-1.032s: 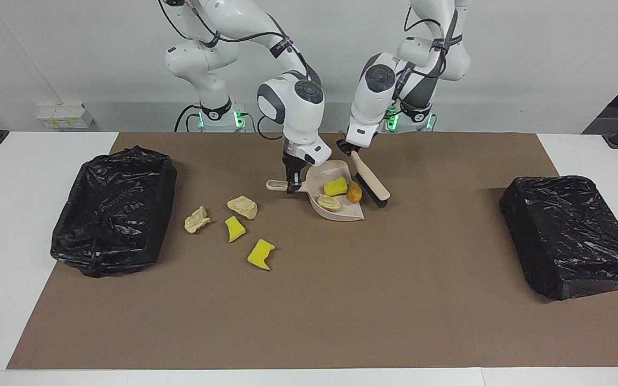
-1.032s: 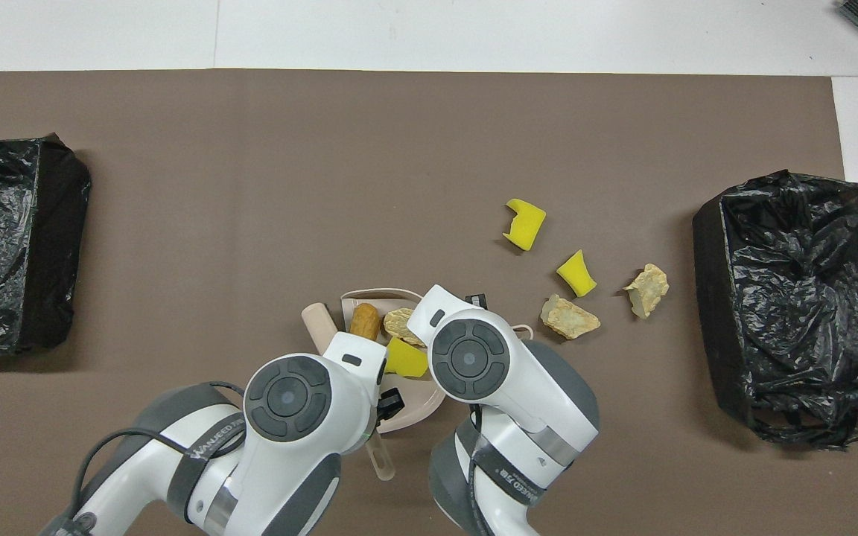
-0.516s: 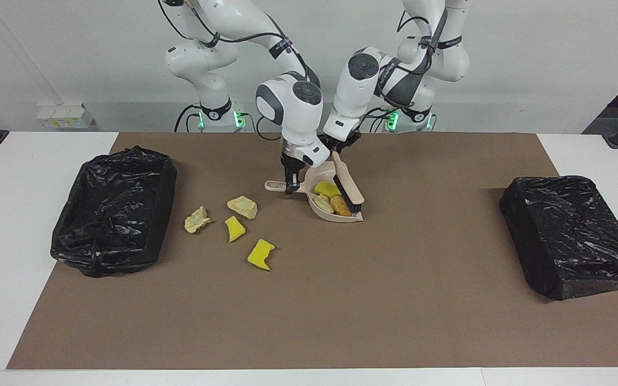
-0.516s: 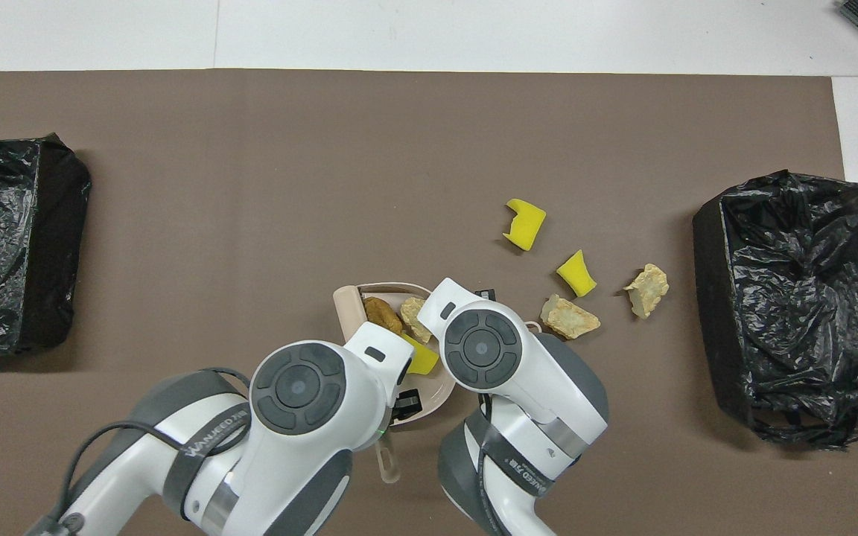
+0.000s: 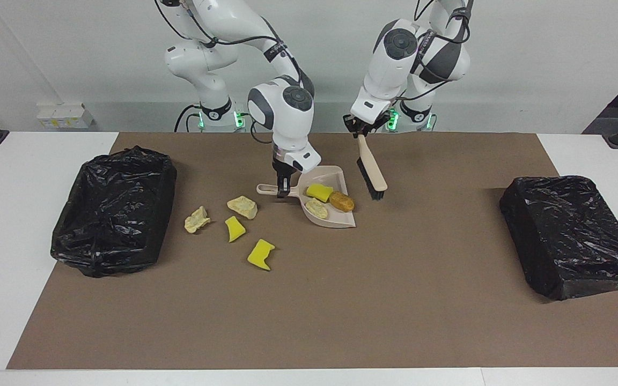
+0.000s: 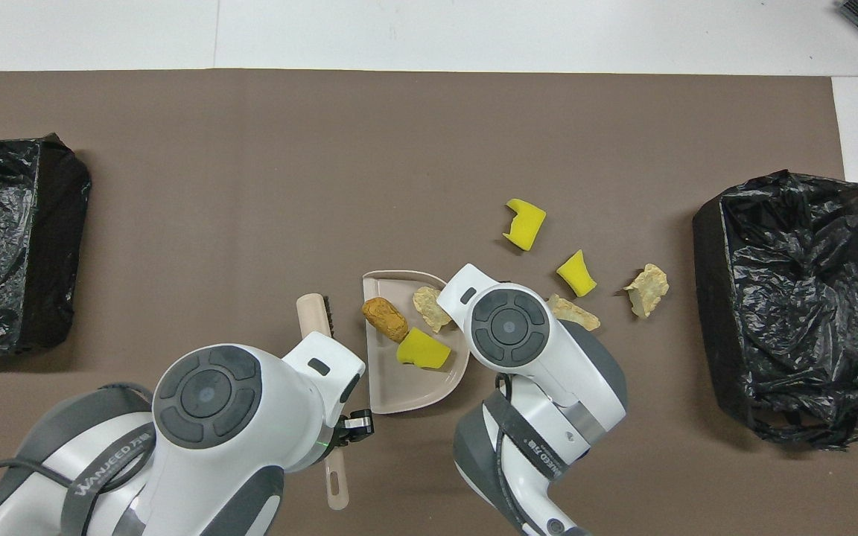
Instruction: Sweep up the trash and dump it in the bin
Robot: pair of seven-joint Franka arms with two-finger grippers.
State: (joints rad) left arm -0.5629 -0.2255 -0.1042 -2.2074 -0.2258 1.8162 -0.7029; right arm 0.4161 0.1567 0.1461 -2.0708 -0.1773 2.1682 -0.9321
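My right gripper [image 5: 283, 188] is shut on the handle of a beige dustpan [image 5: 336, 220], held low at the mat. In the pan lie a yellow sponge bit [image 5: 319, 192], a pale foam chunk [image 5: 316, 208] and the golden-brown lump [image 5: 341, 201]; the lump also shows in the overhead view [image 6: 385, 318]. My left gripper [image 5: 360, 131] is shut on the handle of a beige brush [image 5: 370, 171], which hangs tilted, bristles down, over the mat beside the pan. Loose on the mat are two foam chunks [image 5: 242, 207] [image 5: 197, 219] and two yellow bits [image 5: 235, 228] [image 5: 260, 254].
An open bin lined with a black bag [image 5: 113, 209] stands at the right arm's end of the brown mat, beside the loose scraps; it also shows in the overhead view [image 6: 794, 305]. A second black-bagged bin [image 5: 572, 236] stands at the left arm's end.
The brush pushed the brown lump into the dustpan, then rose and drew away toward the left arm's end. The dustpan shifted a little toward the loose scraps.
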